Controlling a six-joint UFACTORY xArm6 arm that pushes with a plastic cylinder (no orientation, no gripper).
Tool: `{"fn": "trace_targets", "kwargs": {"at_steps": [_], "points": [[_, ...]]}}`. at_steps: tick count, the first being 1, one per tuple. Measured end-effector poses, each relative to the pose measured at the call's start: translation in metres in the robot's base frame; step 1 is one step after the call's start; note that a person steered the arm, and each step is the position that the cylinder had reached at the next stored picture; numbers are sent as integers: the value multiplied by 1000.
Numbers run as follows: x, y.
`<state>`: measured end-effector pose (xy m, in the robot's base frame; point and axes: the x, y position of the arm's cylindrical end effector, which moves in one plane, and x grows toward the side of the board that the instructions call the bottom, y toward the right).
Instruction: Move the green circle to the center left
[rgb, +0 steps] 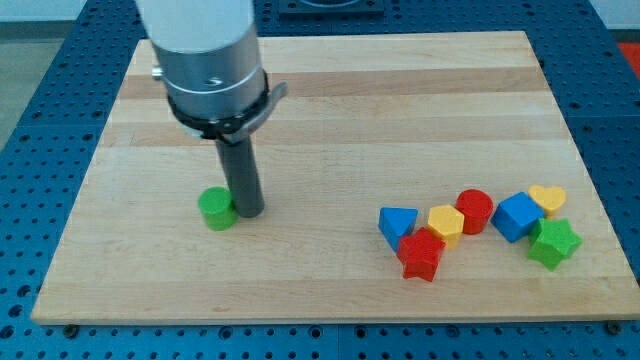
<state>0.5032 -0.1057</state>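
Note:
The green circle (216, 208) lies on the wooden board (330, 100) at the lower left of the view. My tip (249, 212) rests on the board right beside it, touching or nearly touching its right side. The dark rod rises from there to the grey arm body at the view's top left.
A cluster of blocks sits at the lower right: a blue triangle (397, 223), a red star (422, 254), a yellow hexagon (446, 224), a red circle (475, 210), a blue cube (516, 215), a yellow heart (548, 198) and a green star (553, 243).

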Motion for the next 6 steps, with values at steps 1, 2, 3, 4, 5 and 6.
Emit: {"fn": "trace_targets", "kwargs": {"at_steps": [1,2,3,4,5,6], "points": [[27,8],[45,30],[50,0],[24,-53],[0,-57],[-49,-57]]}}
